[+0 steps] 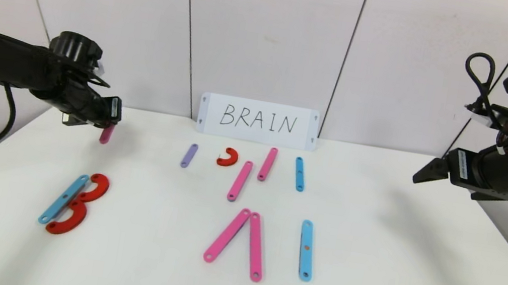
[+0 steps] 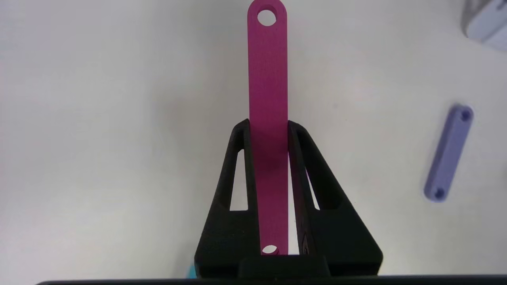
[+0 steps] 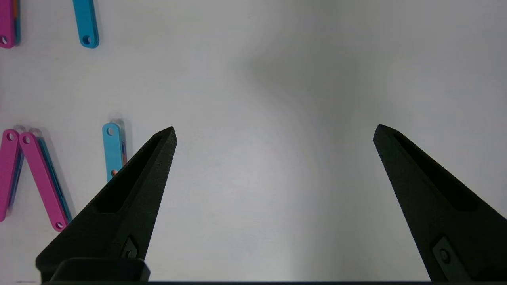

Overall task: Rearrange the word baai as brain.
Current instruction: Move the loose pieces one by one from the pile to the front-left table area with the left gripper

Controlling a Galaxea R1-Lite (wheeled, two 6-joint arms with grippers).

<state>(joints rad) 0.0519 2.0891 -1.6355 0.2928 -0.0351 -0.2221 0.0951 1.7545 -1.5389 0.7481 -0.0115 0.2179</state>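
Observation:
The word's pieces lie on the white table (image 1: 367, 262). At front left a letter B is made of a light-blue strip (image 1: 63, 198) and two red arcs (image 1: 82, 204). Two pink strips (image 1: 240, 242) form an open A at front centre, with a light-blue strip (image 1: 306, 249) to their right. Farther back lie a purple strip (image 1: 189, 155), a red arc (image 1: 228, 157), two pink strips (image 1: 253, 173) and a blue strip (image 1: 299, 173). My left gripper (image 1: 106, 128) is shut on a pink strip (image 2: 268, 118) held above the table at back left. My right gripper (image 3: 273, 132) is open and empty, raised at the right.
A white card (image 1: 258, 120) with handwritten BRAIN leans on the back wall. The purple strip (image 2: 448, 152) also shows in the left wrist view, off to one side of the held strip.

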